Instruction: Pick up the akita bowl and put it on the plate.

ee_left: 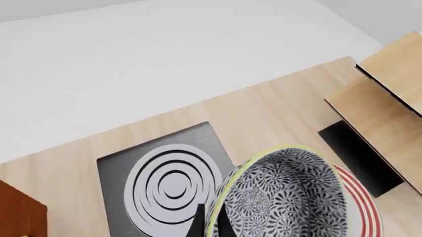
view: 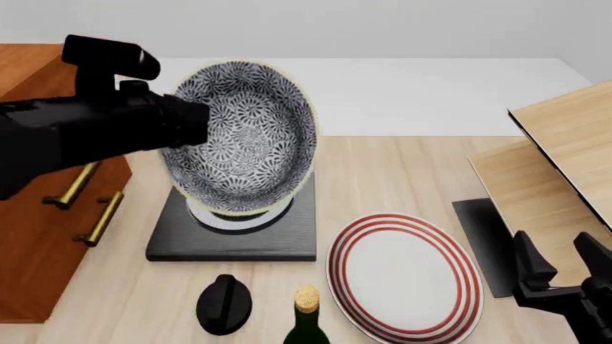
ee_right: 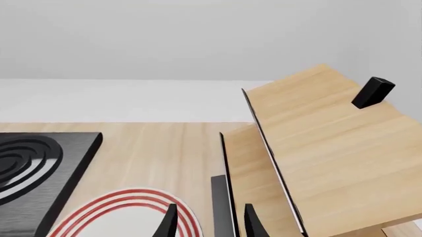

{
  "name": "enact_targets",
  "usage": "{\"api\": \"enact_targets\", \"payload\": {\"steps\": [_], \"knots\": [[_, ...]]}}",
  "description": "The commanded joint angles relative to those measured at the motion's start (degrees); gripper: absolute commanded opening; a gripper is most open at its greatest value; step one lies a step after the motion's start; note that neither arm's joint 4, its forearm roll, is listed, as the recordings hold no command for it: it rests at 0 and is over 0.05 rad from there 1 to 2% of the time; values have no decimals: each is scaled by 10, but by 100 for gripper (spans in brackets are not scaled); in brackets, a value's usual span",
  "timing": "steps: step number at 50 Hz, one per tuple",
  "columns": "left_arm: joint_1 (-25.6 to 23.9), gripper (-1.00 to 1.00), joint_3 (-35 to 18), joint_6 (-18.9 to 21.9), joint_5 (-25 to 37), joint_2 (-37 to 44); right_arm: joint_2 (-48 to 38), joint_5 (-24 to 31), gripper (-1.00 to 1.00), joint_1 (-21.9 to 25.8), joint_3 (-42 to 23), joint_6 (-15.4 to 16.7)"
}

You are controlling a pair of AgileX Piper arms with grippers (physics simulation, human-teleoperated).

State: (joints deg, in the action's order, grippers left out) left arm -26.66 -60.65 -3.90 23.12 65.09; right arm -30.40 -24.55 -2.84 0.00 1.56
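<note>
Bowl hiding left hand's fingertips

The bowl is deep, with black-and-white floral swirls inside and out and a pale yellowish rim (tipped steeply, mouth toward the front camera), raised off the table. The plate lies flat on the table, white with concentric red rings, nearer and to the right.

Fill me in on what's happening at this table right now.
The left hand has the akita bowl by its rim, lifted and tipped on its side above the black stove slab. The plate sits bare on the table to the slab's right, so the bowl is not on it yet. The right hand waits open and holds nothing, near the wooden rack.
</note>
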Motion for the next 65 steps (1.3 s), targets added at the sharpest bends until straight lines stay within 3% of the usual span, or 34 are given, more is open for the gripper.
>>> {"api": "enact_targets", "payload": {"steps": [1,34,65], "knots": [[-52,-100,-28,-29,-42,68,-6,-6,100,-4,0,0],[-178,-100,-27,-111,-122,176,-19,-19,100,-13,0,1],[-213,-100,-95,-154,-170,324,-24,-24,100,-13,0,0]]}}
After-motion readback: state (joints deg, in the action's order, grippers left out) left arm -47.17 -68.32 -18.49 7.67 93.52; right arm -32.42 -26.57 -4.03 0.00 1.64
